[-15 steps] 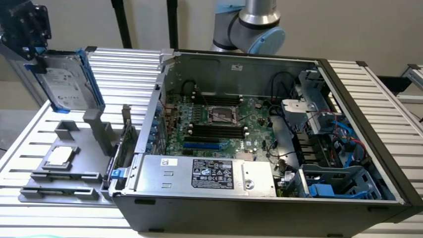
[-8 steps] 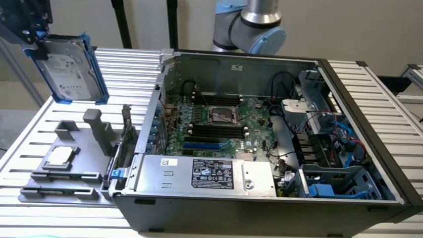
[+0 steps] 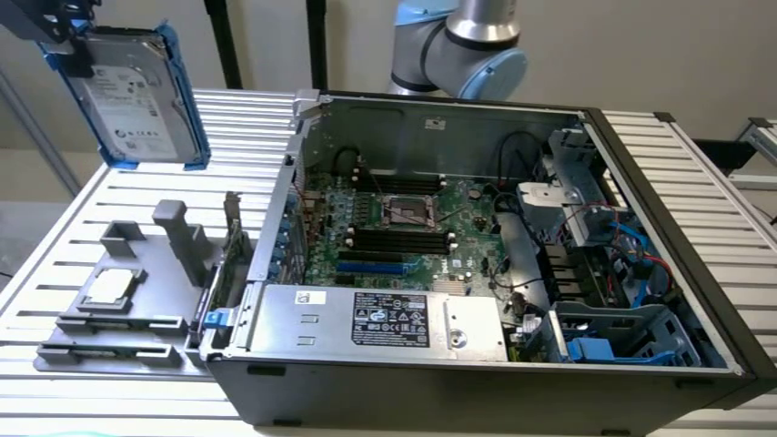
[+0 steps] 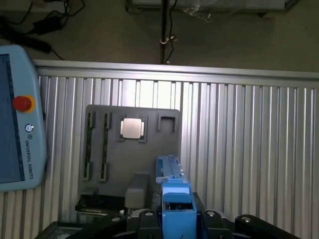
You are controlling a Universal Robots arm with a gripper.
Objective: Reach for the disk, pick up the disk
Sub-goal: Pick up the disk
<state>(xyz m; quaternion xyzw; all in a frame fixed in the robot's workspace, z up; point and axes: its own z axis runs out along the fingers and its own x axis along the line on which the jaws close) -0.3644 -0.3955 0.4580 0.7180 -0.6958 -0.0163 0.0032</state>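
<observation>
While gripper (image 3: 73, 41) clamps it, one disk (image 3: 136, 96) hangs aloft; one tray (image 3: 91, 328), one chip (image 3: 109, 287) below.

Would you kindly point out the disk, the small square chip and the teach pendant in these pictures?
the disk (image 3: 136, 96), exterior view, on its white label.
the square chip (image 4: 132, 128), wrist view, on its silver top.
the teach pendant (image 4: 32, 144), wrist view, on its pale casing.

disk (image 3: 136, 96): silver-grey, white printed label, blue rails. worktop (image 3: 122, 196): pale silver, ribbed stripes. tray (image 3: 122, 330): matte grey. motherboard (image 3: 468, 214): green. case (image 3: 486, 401): black.
</observation>
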